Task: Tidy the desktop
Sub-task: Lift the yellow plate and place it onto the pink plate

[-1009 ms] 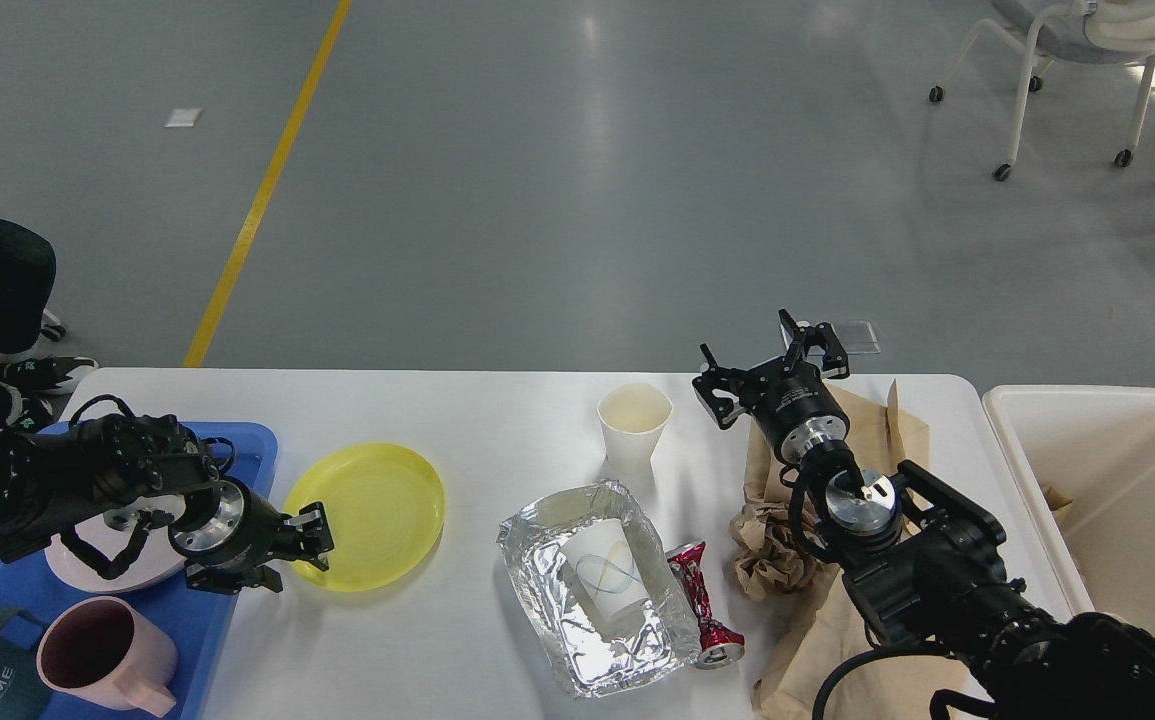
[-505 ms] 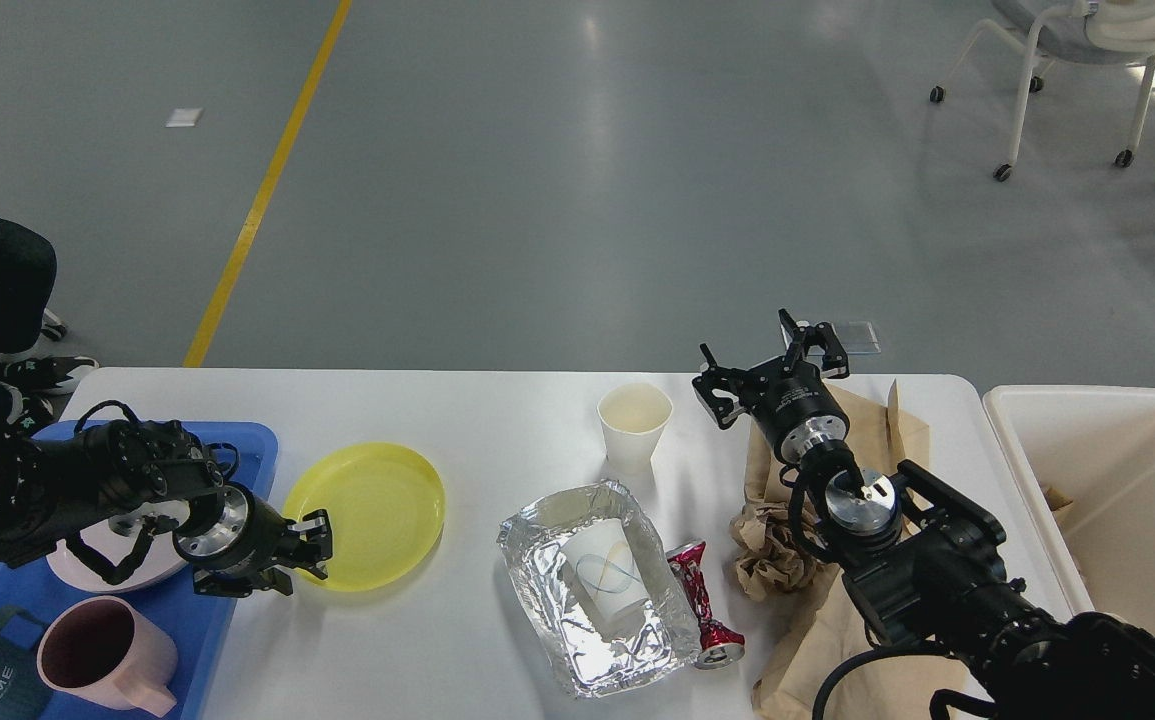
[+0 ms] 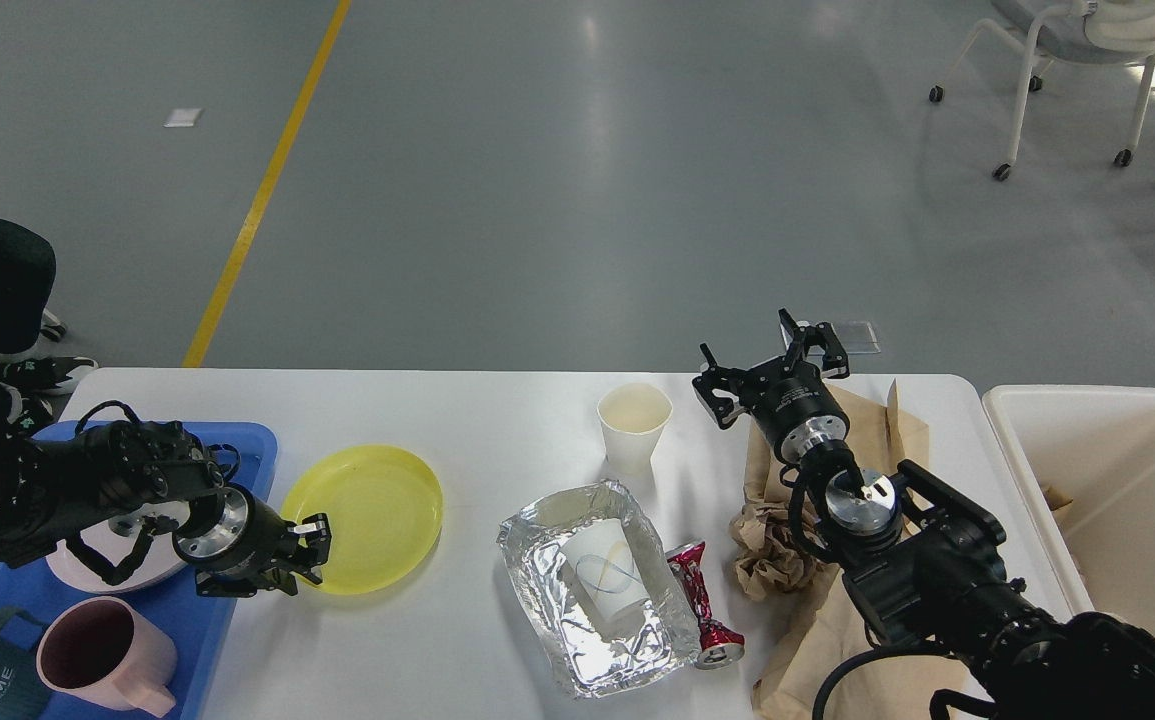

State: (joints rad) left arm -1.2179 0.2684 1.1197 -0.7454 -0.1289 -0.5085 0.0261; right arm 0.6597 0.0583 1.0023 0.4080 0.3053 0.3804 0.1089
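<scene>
On the white desktop (image 3: 497,410), a foil tray (image 3: 592,590) holding a paper cup (image 3: 605,580) sits nearest, a crushed red can (image 3: 705,605) just right of the tray and crumpled brown paper (image 3: 772,560) beyond the can. Left of the tray, the left gripper (image 3: 305,552) has its fingers closed on the near rim of a yellow plate (image 3: 365,518). Behind the tray stands an empty paper cup (image 3: 634,425); right of that, the right gripper (image 3: 772,370) hangs spread wide, holding nothing.

floor (image 3: 577,180): grey, glossy | yellow line (image 3: 262,190) | wheeled chair (image 3: 1077,60)
</scene>
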